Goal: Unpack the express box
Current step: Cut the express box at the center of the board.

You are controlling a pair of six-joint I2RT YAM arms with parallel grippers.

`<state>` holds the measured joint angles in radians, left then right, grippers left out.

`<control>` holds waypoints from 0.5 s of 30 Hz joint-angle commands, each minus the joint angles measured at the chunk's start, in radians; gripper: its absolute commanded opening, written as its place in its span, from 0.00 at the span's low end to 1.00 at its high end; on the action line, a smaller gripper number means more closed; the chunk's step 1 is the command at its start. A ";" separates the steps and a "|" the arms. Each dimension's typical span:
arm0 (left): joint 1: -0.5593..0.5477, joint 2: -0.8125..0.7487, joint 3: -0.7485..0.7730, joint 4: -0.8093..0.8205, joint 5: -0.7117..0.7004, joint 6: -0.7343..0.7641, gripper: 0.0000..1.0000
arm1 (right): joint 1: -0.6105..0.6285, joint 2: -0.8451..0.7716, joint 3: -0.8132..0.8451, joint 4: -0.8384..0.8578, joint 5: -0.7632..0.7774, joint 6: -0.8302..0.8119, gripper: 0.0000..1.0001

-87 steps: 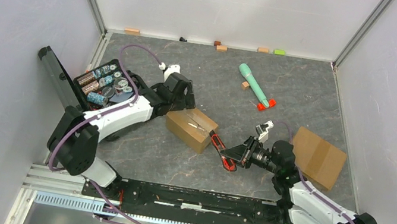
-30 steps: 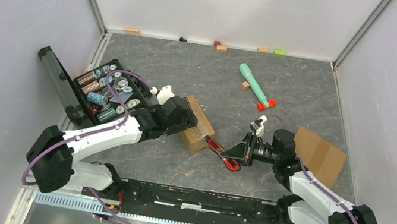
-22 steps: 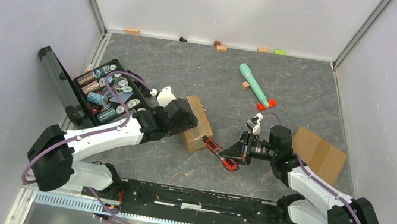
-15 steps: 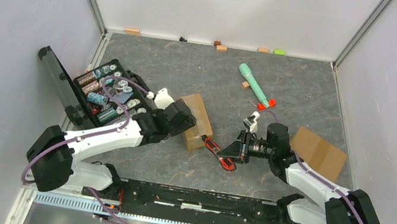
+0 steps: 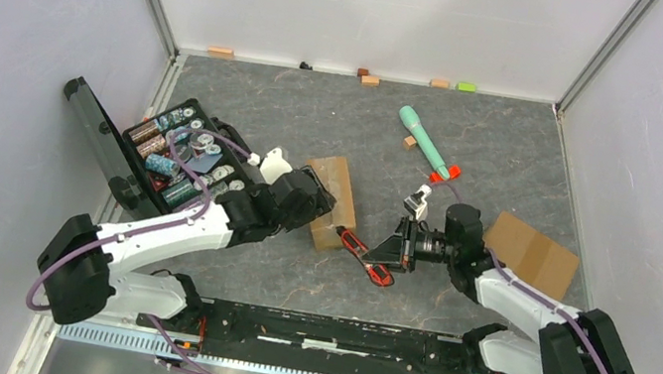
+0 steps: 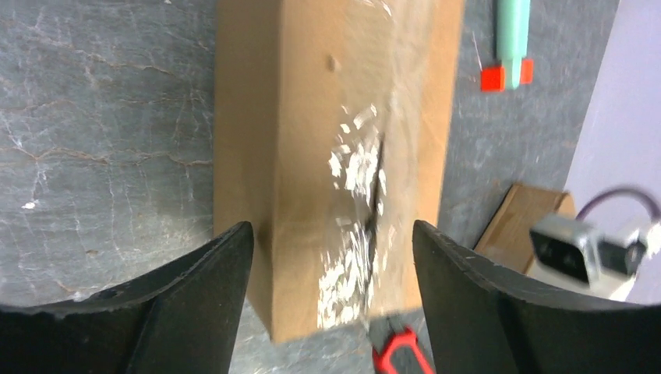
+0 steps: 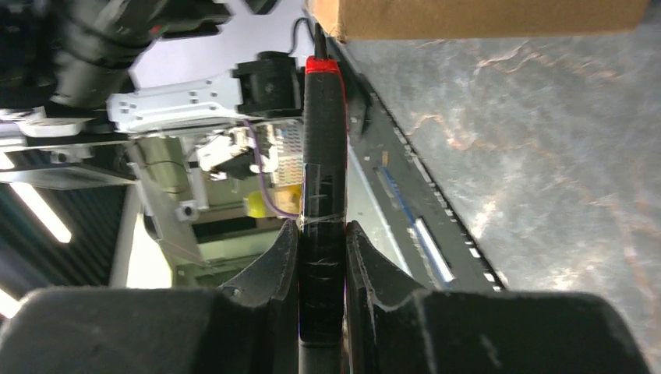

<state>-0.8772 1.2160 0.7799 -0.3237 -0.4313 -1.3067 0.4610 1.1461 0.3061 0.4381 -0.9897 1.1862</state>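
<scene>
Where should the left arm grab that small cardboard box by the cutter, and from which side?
Probably across the narrow width, pads on the two long side faces of the cardboard box, coming down from above. It lies flat and elongated, and the left pincer straddles that width. That leaves the taped seam free for the cutter in the right pincer.

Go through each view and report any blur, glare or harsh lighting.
Top external view: even light, sharp, only soft shadows around the brown cardboard box. Left wrist view: that box is smeared and soft, with white glare off its clear tape. Right wrist view: the black, red-collared knife handle in the right gripper is crisp, while the ceiling light strips blow out behind.
</scene>
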 commanded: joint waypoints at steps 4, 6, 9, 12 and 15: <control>0.003 -0.066 0.209 -0.172 0.038 0.534 0.91 | -0.023 0.104 0.206 -0.305 -0.016 -0.396 0.00; 0.026 -0.027 0.315 -0.275 0.057 0.682 0.99 | -0.022 0.125 0.206 -0.300 -0.010 -0.409 0.00; 0.038 0.099 0.515 -0.482 -0.026 0.847 1.00 | -0.022 0.151 0.231 -0.352 0.010 -0.469 0.00; 0.068 0.172 0.609 -0.500 0.006 0.938 1.00 | -0.023 0.172 0.268 -0.396 0.020 -0.514 0.00; 0.105 0.236 0.674 -0.458 0.108 1.030 1.00 | -0.022 0.200 0.309 -0.435 0.030 -0.563 0.00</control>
<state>-0.8120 1.3720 1.3766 -0.7116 -0.4015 -0.5179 0.4419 1.3079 0.5503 0.1032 -1.0035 0.7334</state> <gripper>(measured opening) 0.995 0.242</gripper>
